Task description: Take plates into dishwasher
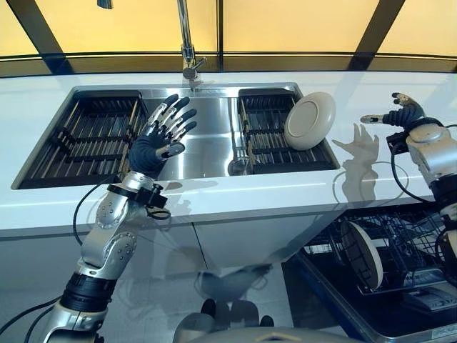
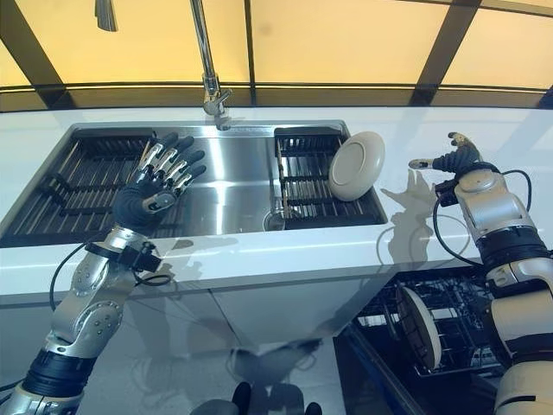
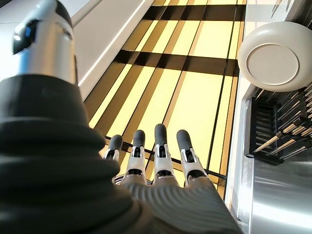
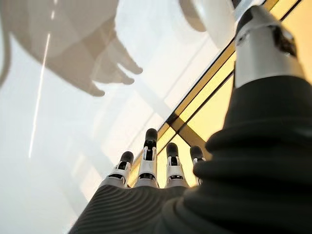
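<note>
- While neither hand holds anything, we keep our left hand point(image 1: 163, 136) raised over the middle of the sink point(image 1: 207, 139), its fingers straight and spread, the thumb apart from them.
- We hold our right hand point(image 1: 396, 114) above the white desk point(image 1: 371, 89) to the right of the sink; its fingers are straight and open, and it touches nothing.
- We see one cream plate point(image 1: 309, 120) standing on edge in the black rack point(image 1: 265, 132) that fills the right part of the sink, leaning against the rack's right end with its underside turned towards us.
- In our left wrist view the same plate point(image 3: 275, 56) shows past our fingertips, above the rack's tines, well apart from the hand.
- A second black rack point(image 1: 89, 136) lies in the left part of the sink, just beside our left hand.
- The tap point(image 1: 187, 50) rises behind the sink, between the two racks.
- Below the desk on our right the dishwasher point(image 1: 400, 271) is open with its lower basket drawn out, and another plate point(image 1: 363, 254) stands upright in that basket.
- Our right hand is well above that basket and near the plate in the sink, yet apart from both.
</note>
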`<state>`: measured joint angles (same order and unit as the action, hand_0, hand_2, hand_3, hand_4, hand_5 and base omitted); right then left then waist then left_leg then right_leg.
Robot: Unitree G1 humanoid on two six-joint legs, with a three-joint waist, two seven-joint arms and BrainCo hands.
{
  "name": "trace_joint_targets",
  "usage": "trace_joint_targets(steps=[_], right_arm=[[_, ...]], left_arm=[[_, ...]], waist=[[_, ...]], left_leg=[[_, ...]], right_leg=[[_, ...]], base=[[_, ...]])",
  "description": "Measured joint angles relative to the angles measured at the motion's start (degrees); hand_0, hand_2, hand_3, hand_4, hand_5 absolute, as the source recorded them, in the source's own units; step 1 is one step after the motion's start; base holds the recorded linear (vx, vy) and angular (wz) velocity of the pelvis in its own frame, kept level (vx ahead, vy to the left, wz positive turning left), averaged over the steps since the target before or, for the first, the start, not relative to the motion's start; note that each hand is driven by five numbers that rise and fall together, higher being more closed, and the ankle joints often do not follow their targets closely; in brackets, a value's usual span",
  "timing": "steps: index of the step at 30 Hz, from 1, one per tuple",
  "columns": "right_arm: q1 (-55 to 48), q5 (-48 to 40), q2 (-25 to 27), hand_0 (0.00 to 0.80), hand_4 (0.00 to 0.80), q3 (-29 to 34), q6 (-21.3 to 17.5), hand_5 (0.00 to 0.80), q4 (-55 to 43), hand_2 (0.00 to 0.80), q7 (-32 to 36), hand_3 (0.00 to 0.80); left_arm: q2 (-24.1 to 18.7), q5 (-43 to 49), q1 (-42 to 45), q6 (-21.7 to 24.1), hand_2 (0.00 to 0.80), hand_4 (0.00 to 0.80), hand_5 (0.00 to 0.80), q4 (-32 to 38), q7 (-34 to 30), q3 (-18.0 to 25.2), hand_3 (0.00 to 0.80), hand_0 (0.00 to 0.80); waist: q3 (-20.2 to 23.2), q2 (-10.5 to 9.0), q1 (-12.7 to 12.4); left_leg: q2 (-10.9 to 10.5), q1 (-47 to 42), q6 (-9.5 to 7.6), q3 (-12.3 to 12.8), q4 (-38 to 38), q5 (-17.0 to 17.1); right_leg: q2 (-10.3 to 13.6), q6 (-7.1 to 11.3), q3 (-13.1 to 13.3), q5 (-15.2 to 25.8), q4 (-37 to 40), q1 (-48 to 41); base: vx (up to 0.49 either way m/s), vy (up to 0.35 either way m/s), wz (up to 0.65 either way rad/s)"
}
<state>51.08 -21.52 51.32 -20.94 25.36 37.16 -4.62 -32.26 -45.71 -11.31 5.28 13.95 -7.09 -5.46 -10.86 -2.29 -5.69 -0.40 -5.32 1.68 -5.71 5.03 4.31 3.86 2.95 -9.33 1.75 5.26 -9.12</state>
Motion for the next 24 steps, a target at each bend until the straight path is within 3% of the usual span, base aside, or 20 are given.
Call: trace_joint_targets(steps=[9,24], right_arm=[[0.0,-2.8,-7.4,0.0,0.0,0.3,1.4,0.0,-0.1,0.0,0.3,0.0],[0.0,-3.9,-8.4,0.0,0.0,0.2,3.1,0.0,-0.1,0.0,0.6,0.0]], left_arm=[[0.4,2.3,-2.2,0.0,0.0,0.0,0.0,0.0,0.7,-1.1,0.0,0.0],[0.8,2.5,-2.3,0.0,0.0,0.0,0.0,0.0,2.2,-2.4,0.0,0.0]], waist=[[-0.9,0.41,0.0],[-0.9,0.44,-0.1]], left_leg=[[-0.1,-1.0,0.01,-0.7,0.0,0.2],[-0.2,-1.3,-0.04,-1.0,0.0,0.5]], right_leg=[[0.0,0.01,-0.1,-0.1,0.0,-1.3],[0.1,0.05,-0.2,-0.1,0.0,-2.0]], base=[[0.004,0.01,0.03],[0.001,0.005,0.02]])
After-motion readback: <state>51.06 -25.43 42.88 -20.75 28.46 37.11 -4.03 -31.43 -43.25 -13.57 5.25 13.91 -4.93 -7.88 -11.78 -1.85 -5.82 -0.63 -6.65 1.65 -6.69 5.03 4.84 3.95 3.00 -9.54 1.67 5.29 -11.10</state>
